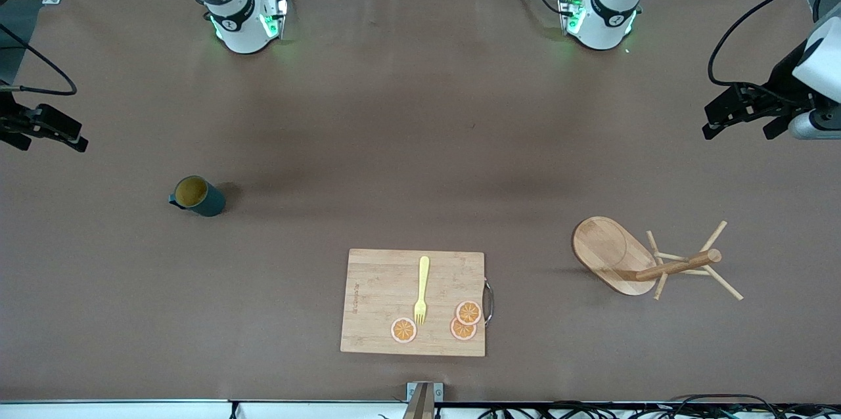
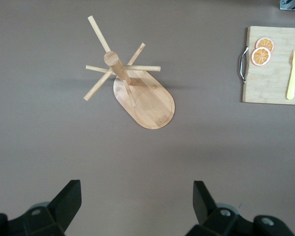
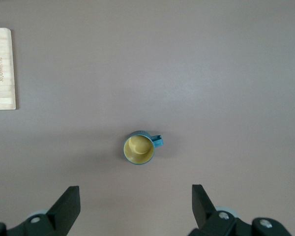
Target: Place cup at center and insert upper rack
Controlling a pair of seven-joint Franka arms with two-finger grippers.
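The cup [image 1: 197,196], dark teal with a yellowish inside, stands upright on the table toward the right arm's end; the right wrist view looks down into the cup [image 3: 138,148]. The upper rack [image 1: 650,261], a light wooden mug tree on an oval base, stands toward the left arm's end, and the left wrist view shows the rack [image 2: 132,88] from above. My right gripper [image 1: 49,141] [image 3: 136,191] hangs open over the table's edge at the right arm's end, holding nothing. My left gripper [image 1: 739,129] [image 2: 136,189] hangs open and holding nothing over the left arm's end.
A rectangular wooden cutting board [image 1: 374,301] lies near the front camera, midway between cup and rack. On it are a yellow fork [image 1: 422,291] and three orange slices [image 1: 466,320]. The board [image 2: 273,78] also shows in the left wrist view, its corner [image 3: 2,69] in the right.
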